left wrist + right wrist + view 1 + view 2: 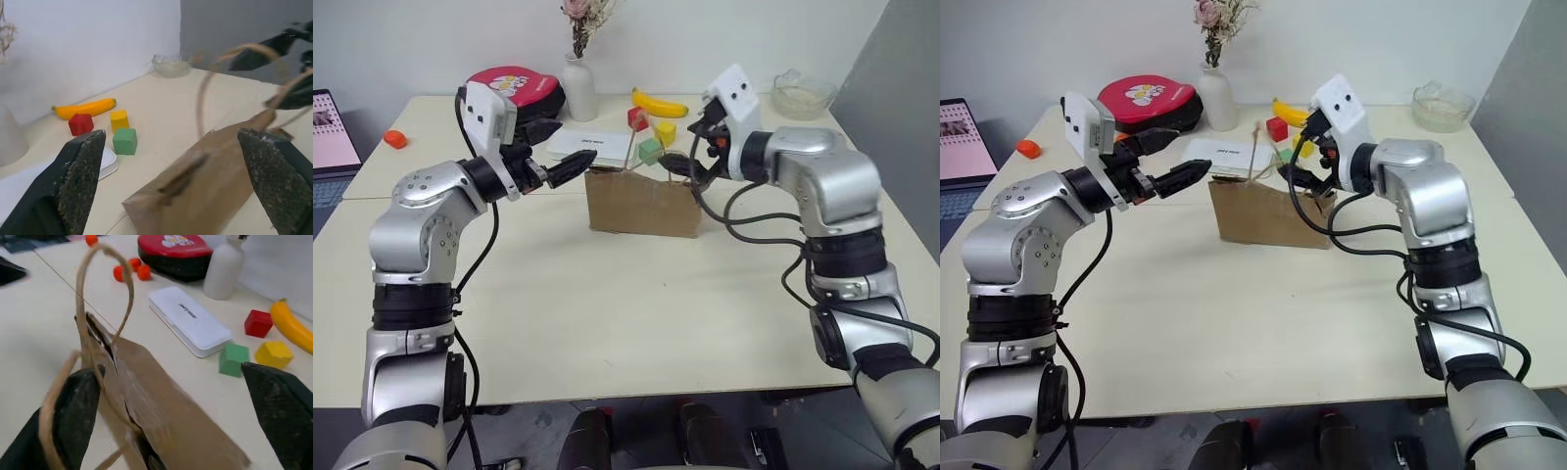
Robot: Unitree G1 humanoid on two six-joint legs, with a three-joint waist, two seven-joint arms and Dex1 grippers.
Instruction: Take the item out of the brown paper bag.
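Bare tabletop (607, 313) is seen below one upright brown paper bag (641, 204), flanked by left gripper (558, 152) and right gripper (690, 162), both parted.

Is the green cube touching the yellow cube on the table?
Apart. The right wrist view shows bare table between the green cube and the yellow cube.

From the head we look forward and down over the table (607, 323); our wrist views sit close at the paper bag (641, 204) from opposite ends.
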